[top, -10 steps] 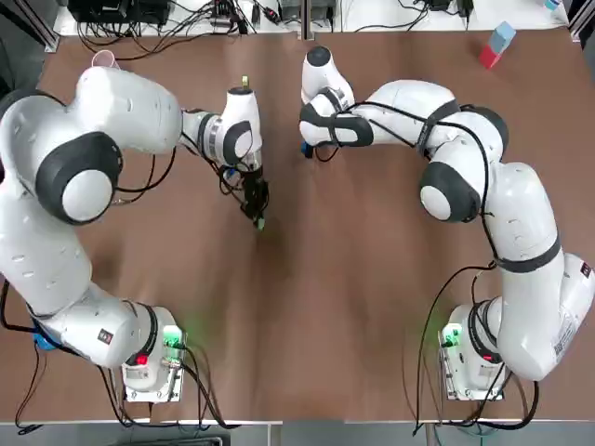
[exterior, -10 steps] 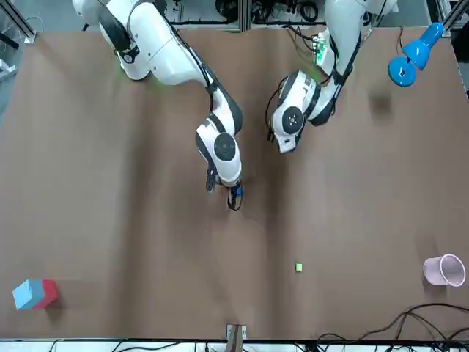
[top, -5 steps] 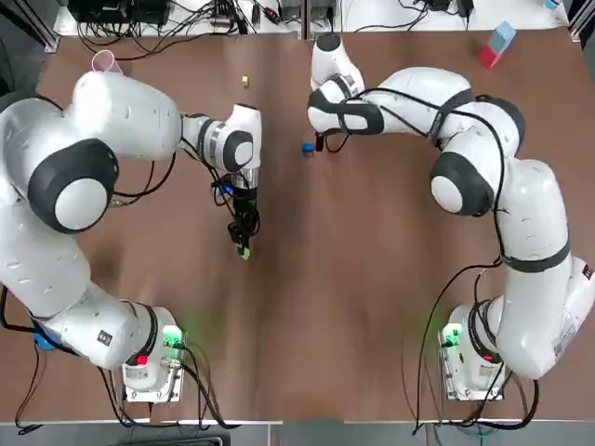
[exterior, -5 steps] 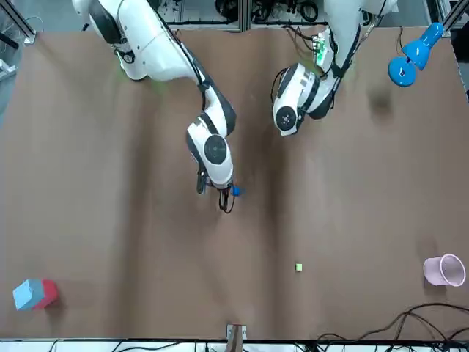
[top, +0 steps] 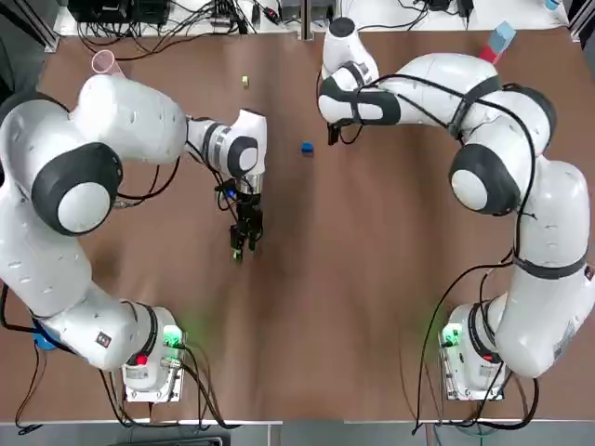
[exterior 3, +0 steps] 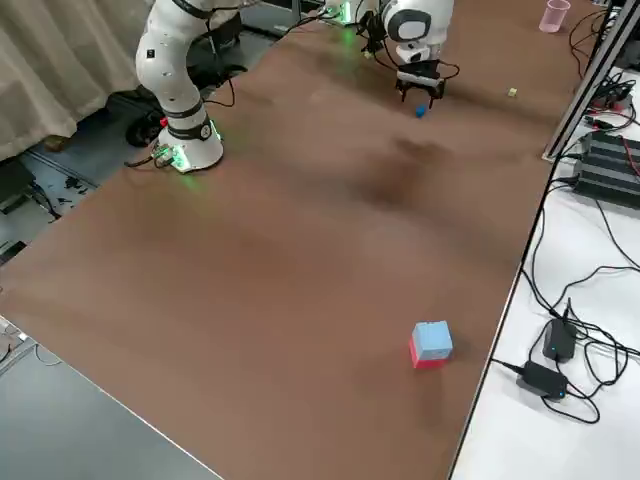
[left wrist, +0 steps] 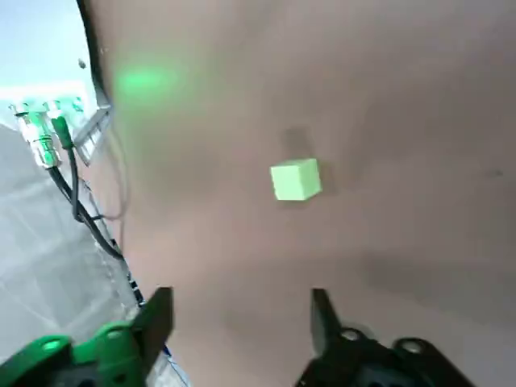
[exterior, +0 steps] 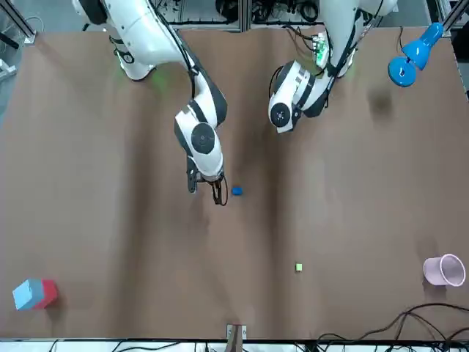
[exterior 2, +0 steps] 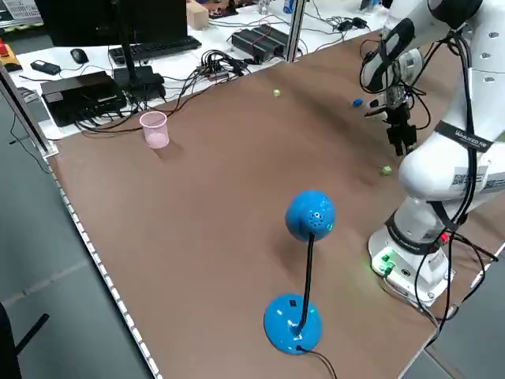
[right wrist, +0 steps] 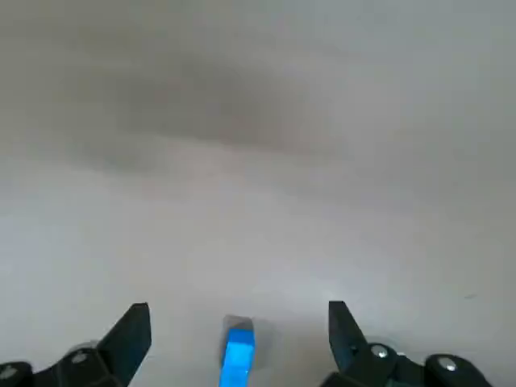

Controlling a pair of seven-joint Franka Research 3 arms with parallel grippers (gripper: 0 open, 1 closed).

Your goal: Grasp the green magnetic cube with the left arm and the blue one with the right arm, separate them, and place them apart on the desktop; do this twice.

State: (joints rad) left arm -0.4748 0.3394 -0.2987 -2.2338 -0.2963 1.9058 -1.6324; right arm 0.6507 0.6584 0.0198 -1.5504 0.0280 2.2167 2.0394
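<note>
Hovering left of centre over the table (top: 372,279), the L gripper (left wrist: 239,294) has its fingers apart w/ nothing btwn them. The green cube (left wrist: 296,179) lies free on the bare top just past the fingertips, on the base side of the gripper in the top view. The R gripper (exterior: 206,193) hangs near the far-centre part of the table, fingers also spread and clear of the blue cube (top: 307,147). That cube sits on the table just beside the gripper, on the side toward the L arm. The 2 cubes are well apart, w/ open brown top btwn them. As for writing, a small sticker (top: 103,336) on the L arm's lower link and one on the R arm's are too small to read. A printed band shows on the arm in the left side view, also not legible. Green lights (top: 172,339) glow at both bases. Room for moving is wide: bare table lies btwn the bases and the grippers, and more to the R arm's outer side. Both task cubes are well in from every edge. A second small yellow-green cube (top: 244,82) lies near the far edge, and a pink cup (top: 103,61) stands at the far L corner. A blue-and-red block (top: 496,45) is at the far R corner, and a blue lamp (exterior 2: 304,276) stands at the L edge. Cables and a post (top: 304,19) line the far edge, off the brown top.
</note>
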